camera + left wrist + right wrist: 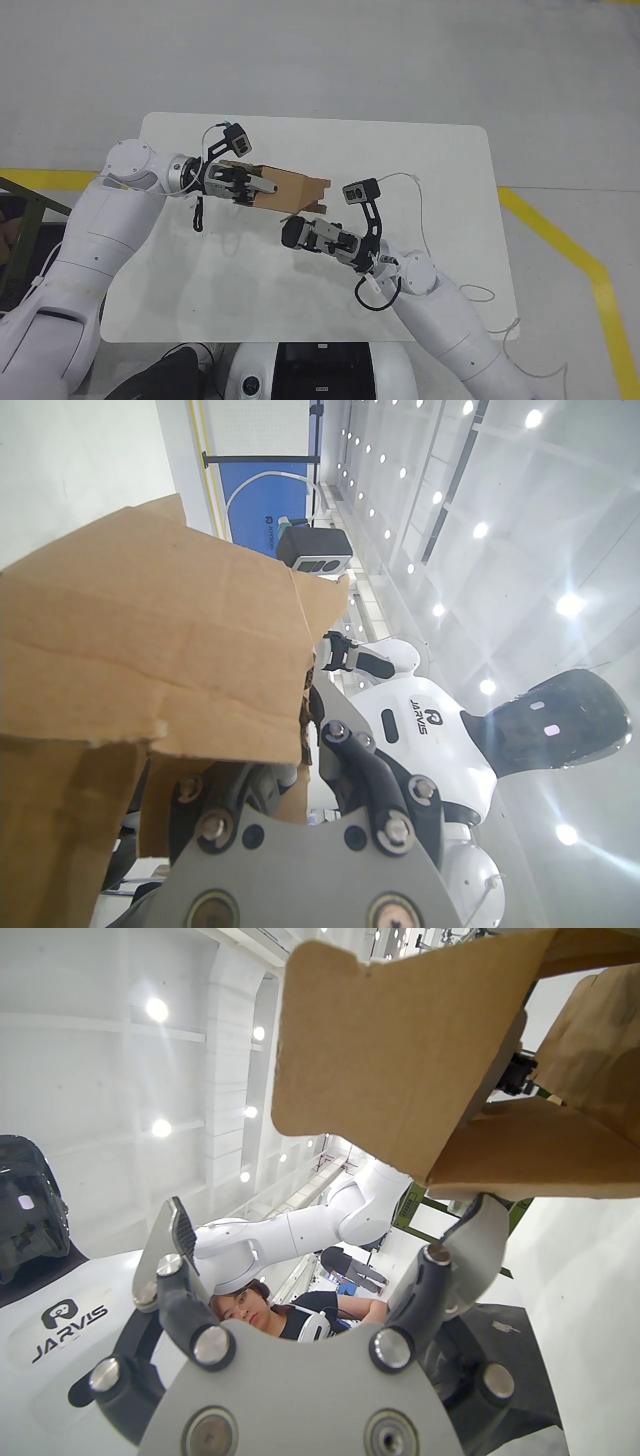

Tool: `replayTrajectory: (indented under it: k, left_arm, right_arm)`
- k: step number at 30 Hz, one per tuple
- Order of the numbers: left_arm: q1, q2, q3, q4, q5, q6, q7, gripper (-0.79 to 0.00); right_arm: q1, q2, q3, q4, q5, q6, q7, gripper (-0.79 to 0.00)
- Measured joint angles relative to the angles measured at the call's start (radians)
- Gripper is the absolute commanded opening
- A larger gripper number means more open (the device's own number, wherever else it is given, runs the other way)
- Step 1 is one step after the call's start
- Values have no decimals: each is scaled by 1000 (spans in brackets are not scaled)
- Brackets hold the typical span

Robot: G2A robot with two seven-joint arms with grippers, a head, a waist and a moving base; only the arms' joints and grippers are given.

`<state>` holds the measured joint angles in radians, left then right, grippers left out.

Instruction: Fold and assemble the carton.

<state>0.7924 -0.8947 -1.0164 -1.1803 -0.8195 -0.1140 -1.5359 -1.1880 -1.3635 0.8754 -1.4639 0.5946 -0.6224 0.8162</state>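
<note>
Top view has the carton [295, 188] held up off the white table [430, 160], over its middle-left part. Its long axis runs pretty much side to side across the table, dipping a little toward the robot on the right-hand end. The left gripper [262, 186] is clamped onto the carton's left end, so the free end with the loose flaps points over toward the right arm. The right gripper [290, 232] sits just below that free end, on the robot's side of it. Its fingers [182, 1228] are spread wide apart with nothing between them. In the right wrist view, the tip of the other finger comes right up to the carton's lower edge, though it's hard to say if it actually touches.

Material-wise it's plain brown corrugated cardboard, matte and unprinted. The left wrist view shows a big flat panel with a couple of fold creases, a slightly ragged torn bit along one edge, and the wavy corrugation exposed at a cut edge. The right wrist view shows one flap hanging out flat, with rounded corners and a small notch. The panels behind it are angled into a half-open box shape, not squared up.
</note>
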Motion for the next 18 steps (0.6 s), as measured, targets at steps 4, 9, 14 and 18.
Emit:
replayTrajectory:
  k: [4, 9, 14, 18]
  left_arm:
    - [4, 2, -2, -2, -2, 4, 0, -785]
    - [3, 8, 0, -3, 1, 7, 0, -785]
    - [4, 17, 14, -13, -16, 18, 0, -785]
    - [8, 28, 30, -32, -37, 27, 0, -785]
  right_arm:
    - [-1, 5, 27, -4, 14, 14, 12, 0]
    - [-34, 24, 101, -37, 26, 45, 32, 0]
    - [-70, 37, 151, -73, 4, 57, 26, 0]
    - [-74, 36, 151, -65, 15, 46, 17, 0]
